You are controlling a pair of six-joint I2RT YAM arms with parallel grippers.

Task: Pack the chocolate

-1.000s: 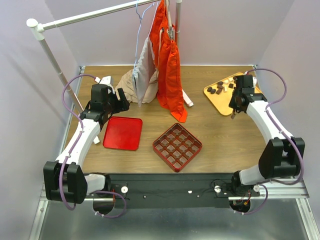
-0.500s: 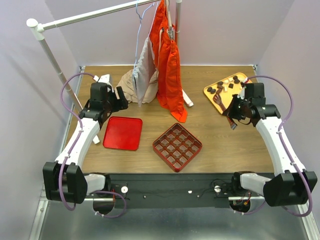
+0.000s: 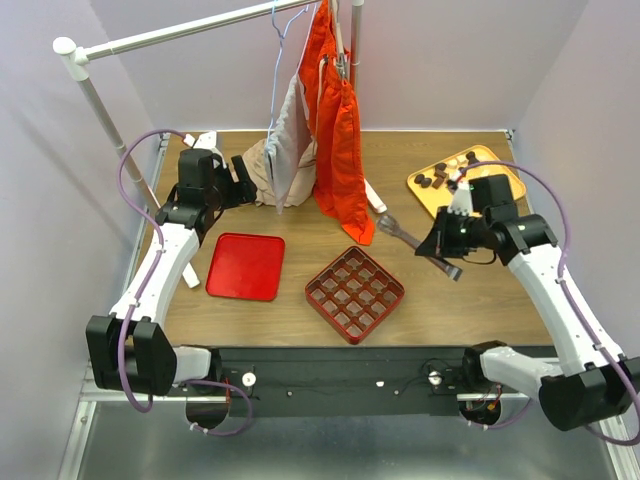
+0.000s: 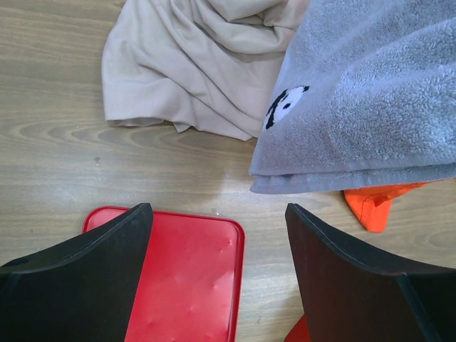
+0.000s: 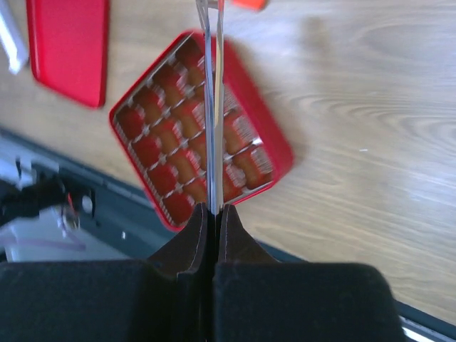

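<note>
The chocolate (image 3: 443,175), several small dark and pale lumps, lies on the yellow-orange tray (image 3: 500,172) at the back right. My right gripper (image 3: 441,246) is shut on thin metal tongs (image 3: 405,236) and holds them above the table between the tray and the red gridded box (image 3: 355,292). In the right wrist view the gripper (image 5: 212,214) holds the tongs (image 5: 211,107) over the box (image 5: 246,142), whose cells look empty. The tong tips run out of that frame. My left gripper (image 3: 238,186) is open and empty, above the flat red lid (image 3: 246,266); it shows in the left wrist view (image 4: 217,221) too.
A beige cloth (image 4: 192,64) lies behind the red lid, and a grey towel (image 4: 370,107) hangs beside it. Orange garments (image 3: 335,120) hang from a rail (image 3: 180,35) at the back middle, down to the table. The rail's post (image 3: 115,130) stands at the left.
My right arm has swung from over the yellow-orange tray leftward and nearer, carrying the tongs toward the gridded box. My left gripper has shifted slightly toward the back.
</note>
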